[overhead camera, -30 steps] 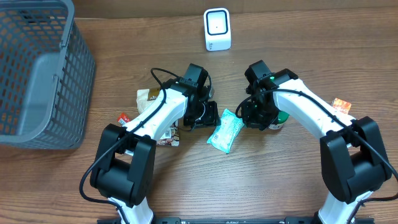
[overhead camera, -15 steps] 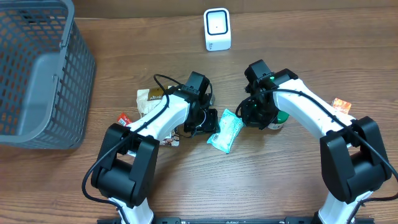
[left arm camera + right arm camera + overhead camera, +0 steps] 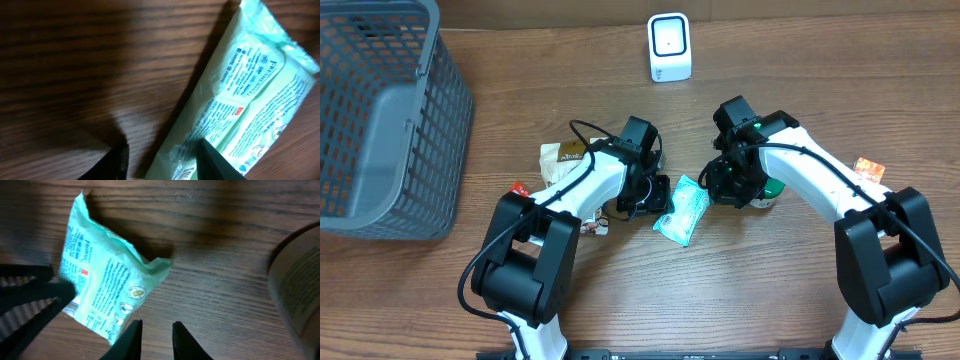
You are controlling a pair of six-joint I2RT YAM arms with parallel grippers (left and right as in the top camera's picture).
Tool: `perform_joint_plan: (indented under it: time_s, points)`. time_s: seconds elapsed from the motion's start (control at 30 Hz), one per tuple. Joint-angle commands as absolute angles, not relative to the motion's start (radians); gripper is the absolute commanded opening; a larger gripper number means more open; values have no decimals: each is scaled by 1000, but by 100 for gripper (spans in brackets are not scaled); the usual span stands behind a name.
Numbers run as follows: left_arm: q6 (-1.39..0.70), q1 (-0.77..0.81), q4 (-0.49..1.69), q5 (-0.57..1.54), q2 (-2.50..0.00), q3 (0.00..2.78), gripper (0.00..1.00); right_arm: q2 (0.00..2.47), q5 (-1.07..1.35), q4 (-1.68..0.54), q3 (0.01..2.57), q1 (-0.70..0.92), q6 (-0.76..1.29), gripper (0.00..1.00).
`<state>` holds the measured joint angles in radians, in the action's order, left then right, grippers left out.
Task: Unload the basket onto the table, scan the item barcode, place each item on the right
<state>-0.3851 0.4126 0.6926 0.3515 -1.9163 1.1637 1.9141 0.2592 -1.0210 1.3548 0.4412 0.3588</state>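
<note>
We're at the pickup: left gripper half-open, straddling the wipes pack edge, not clamped. Right gripper is barely parted, empty, just beside it. Next we need a firm pinch, then the barcode turned toward the scanner.

The only wording I can make out is on the pale green wipes pack lying just ahead of the left end effector. A word starting "FRESH", probably "FRESHENING", runs in dark capitals along its rounded flap label. Lines of small print beside it, a little red square and some round seals are too fine to read. Seen ahead of the right end effector, the same pack's print is just as illegible.
</note>
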Motion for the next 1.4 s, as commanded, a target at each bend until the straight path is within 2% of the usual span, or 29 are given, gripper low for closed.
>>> perform_joint_plan:
  time_s: [0.0,0.1,0.2,0.5,0.7,0.9,1.07,1.27,1.37]
  points:
    - [-366,419,672,326,-1960,1150,38,1892,284,-1003,1322,443,408,20]
    - [-366,419,674,326,-1960,1164,38,1892,295,-974,1278,445,433,20]
    - [-366,419,673,316,-1960,1172,39,1892,334,-845,1178,471,502,19]
    - [-370,418,681,278,-1960,1172,38,1893,395,-585,1111,559,547,19]
    - [-380,413,685,233,-1960,1172,35,1892,394,-577,1114,583,550,19]
    - [-381,398,702,205,-1960,1172,34,1879,395,-699,1175,526,490,20]
    - [-390,360,698,200,-1960,1172,35,1872,394,-778,1236,485,414,27]
    - [-396,345,716,202,-1960,1172,34,1872,394,-800,1245,455,419,37]
    - [-395,349,735,197,-1963,1172,34,1872,394,-793,1245,454,422,46]
